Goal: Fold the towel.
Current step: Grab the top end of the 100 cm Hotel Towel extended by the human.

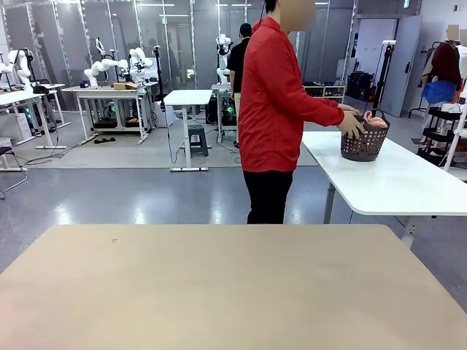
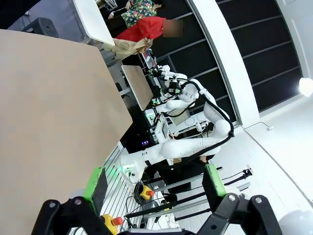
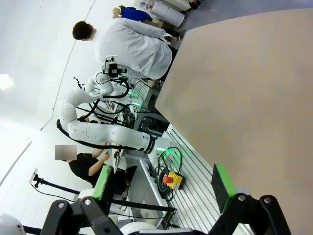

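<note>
towel: soft salmon-pink cloth bunched in dark lattice basket on glossy white side table, person's hand on rim | left gripper, right gripper: jaws spread, holding nothing | matte beige tabletop, grey floor

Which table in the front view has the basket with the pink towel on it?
The white table at the right, where the person's hands hold the dark basket with the towel. The beige table nearest the camera has no basket.
</note>
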